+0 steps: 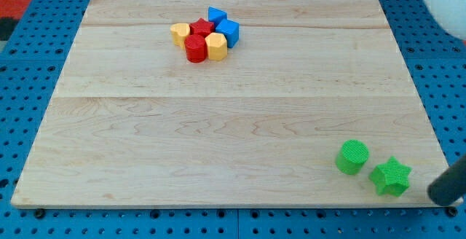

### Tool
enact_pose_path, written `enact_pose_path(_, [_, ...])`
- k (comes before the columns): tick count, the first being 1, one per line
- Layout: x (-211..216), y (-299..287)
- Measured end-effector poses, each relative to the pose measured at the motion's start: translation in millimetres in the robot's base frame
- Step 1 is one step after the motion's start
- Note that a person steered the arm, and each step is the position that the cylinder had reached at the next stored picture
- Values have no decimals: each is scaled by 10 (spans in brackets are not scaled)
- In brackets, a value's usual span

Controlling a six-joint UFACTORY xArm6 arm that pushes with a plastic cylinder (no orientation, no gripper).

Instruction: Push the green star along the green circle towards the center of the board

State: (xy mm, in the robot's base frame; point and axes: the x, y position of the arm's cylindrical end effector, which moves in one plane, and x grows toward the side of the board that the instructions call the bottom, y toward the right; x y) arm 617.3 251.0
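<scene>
a pale wooden board [233, 115] lies on a blue pegboard, and most of its surface is bare. near the view's top, left of the middle, sits a tight cluster: two blue blocks [223, 25], two yellow blocks [180, 33], a red star [201, 28] and a red cylinder [195, 49], all touching or nearly so.

the task's things are in the view's bottom right corner. the green star [392, 176] sits near the board's lower edge, with the green circle [352, 156] just beside it, up and to the left, a thin gap between them. the rod comes in from the right edge; my tip [440, 197] is just beside the star, to its lower right, not yet touching as far as i can tell. there is no gripper here, so nothing is open or closed.

the line from tip through star to circle points roughly at the board's centre, which looks good. i judge the push should go up-left, meeting the star squarely so it carries the circle ahead of it. an off-centre contact would probably spin the star or let the round block slip off sideways, so go slowly and correct early.
</scene>
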Motion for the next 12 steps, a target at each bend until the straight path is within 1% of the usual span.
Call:
enact_pose_path(2, [-29, -698])
enact_pose_path(4, [-286, -713])
enact_pose_path(5, [-494, -771])
enact_pose_path(8, [-1061, -1477])
enact_pose_path(9, [-1158, -1651])
enact_pose_path(10, [-877, -1720])
enact_pose_path(11, [-536, -1333])
enact_pose_path(12, [-540, -790])
